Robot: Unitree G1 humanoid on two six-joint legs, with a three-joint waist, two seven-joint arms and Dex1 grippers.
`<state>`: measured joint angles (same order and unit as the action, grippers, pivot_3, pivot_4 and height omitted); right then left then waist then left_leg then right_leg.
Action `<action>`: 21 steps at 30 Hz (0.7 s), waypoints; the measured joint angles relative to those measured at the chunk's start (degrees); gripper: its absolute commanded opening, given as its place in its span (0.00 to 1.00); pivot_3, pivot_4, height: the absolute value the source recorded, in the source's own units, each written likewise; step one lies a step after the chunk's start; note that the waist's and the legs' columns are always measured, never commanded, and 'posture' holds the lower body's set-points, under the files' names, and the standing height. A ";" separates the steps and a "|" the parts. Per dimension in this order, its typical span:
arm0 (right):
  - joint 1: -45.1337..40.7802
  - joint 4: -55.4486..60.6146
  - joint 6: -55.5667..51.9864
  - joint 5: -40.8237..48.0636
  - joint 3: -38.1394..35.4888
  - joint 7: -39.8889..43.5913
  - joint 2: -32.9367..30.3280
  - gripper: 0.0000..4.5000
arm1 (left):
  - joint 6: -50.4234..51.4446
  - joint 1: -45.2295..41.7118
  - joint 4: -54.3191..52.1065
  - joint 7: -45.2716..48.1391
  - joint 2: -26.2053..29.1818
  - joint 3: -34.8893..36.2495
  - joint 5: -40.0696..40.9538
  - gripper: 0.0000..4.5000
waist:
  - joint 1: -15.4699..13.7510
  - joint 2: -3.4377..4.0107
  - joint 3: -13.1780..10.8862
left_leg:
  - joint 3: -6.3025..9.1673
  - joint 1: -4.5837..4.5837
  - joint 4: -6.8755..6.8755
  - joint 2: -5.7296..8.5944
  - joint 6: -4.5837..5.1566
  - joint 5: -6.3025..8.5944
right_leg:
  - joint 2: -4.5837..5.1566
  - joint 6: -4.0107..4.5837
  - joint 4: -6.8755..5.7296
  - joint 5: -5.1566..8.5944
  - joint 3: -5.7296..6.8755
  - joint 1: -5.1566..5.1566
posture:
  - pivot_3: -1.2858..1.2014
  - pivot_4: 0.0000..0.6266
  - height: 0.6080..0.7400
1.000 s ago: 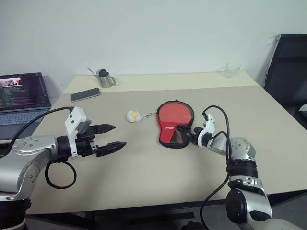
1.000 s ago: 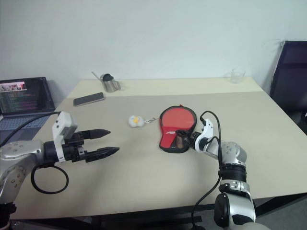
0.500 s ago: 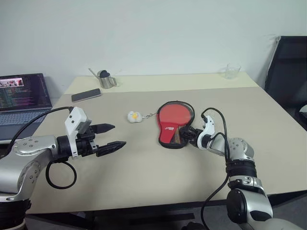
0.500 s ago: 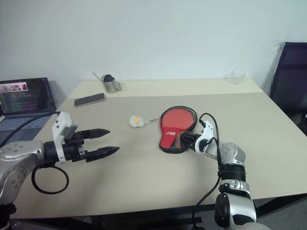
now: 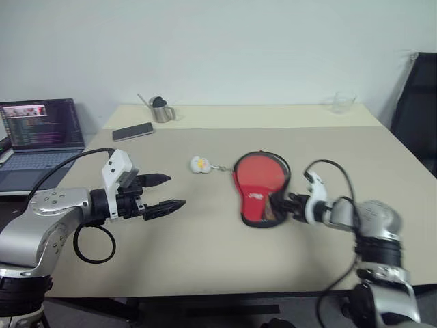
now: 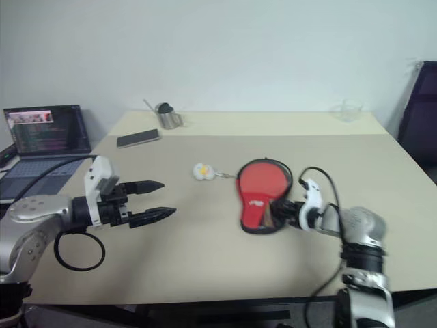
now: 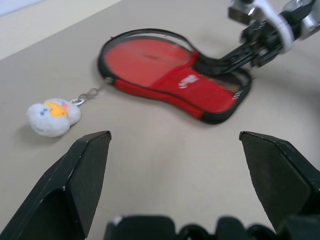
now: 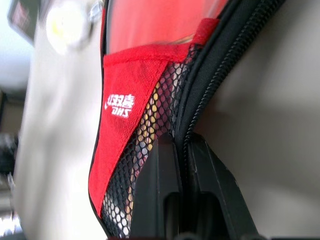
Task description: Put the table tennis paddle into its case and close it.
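The case [image 5: 259, 207] lies flat mid-table, red logo side and mesh pocket up, its black zip rim standing open around the round end. The table tennis paddle sits inside: its red blade [image 5: 261, 174] fills the open round end, and light wood shows through the mesh [image 8: 142, 135]. A white fluffy charm [image 5: 200, 164] lies on a chain to the case's left. My right gripper [image 5: 285, 203] is at the case's narrow end, shut on the black zip edge [image 8: 192, 100]. My left gripper [image 5: 176, 191] hovers open well to the left, holding nothing.
An open laptop [image 5: 41, 133] stands at the far left edge. A dark phone [image 5: 133, 131] and a metal cup [image 5: 162, 109] are at the back left, a clear glass [image 5: 343, 102] at the back right. A black chair [image 5: 418, 102] stands beyond the right edge.
My right gripper went from open to shut at the case's narrow end and drew back toward me. The camera has shifted. My left gripper held still.
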<state>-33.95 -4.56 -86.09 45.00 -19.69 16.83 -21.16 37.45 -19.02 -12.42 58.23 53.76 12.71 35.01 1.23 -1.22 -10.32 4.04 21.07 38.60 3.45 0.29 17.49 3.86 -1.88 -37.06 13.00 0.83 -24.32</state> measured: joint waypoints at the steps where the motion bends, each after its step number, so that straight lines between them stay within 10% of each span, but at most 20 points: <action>1: 2.30 3.19 -2.11 1.81 0.59 1.84 -2.08 0.00 | -0.20 -0.70 0.91 0.68 0.19 -0.09 -0.11 1.00 | 0.06 0.00 0.00 | -0.02 0.01 -0.02 0.00 0.04 0.03 | 0.00 -0.01 0.04 0.00 -0.02 0.01 | 0.52 0.24 1.00; 8: 15.40 17.05 -5.61 11.80 4.46 8.16 -10.35 0.00 | -1.87 -5.30 5.33 4.45 1.16 -2.75 -2.07 1.00 | 0.62 -0.01 -0.01 | -0.13 -0.15 -0.20 -0.04 0.11 0.07 | -0.02 -0.08 0.07 0.04 -0.09 0.07 | 0.52 0.24 1.00; 21: 18.32 22.32 -5.59 13.84 6.47 6.05 -5.72 0.00 | -2.88 -10.29 9.17 7.64 0.45 -7.82 -4.42 1.00 | 0.54 -0.03 -0.03 | -0.10 -0.17 -0.19 -0.05 0.08 0.06 | -0.06 -0.08 0.06 0.04 -0.11 0.06 | 0.52 0.24 1.00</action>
<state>-15.63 17.76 -91.67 58.85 -13.22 22.88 -26.88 34.56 -29.31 -3.25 65.87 54.21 4.89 30.58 1.77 -1.25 -10.35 3.94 20.90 38.42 3.40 0.37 17.55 3.80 -1.96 -37.00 13.04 0.73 -24.25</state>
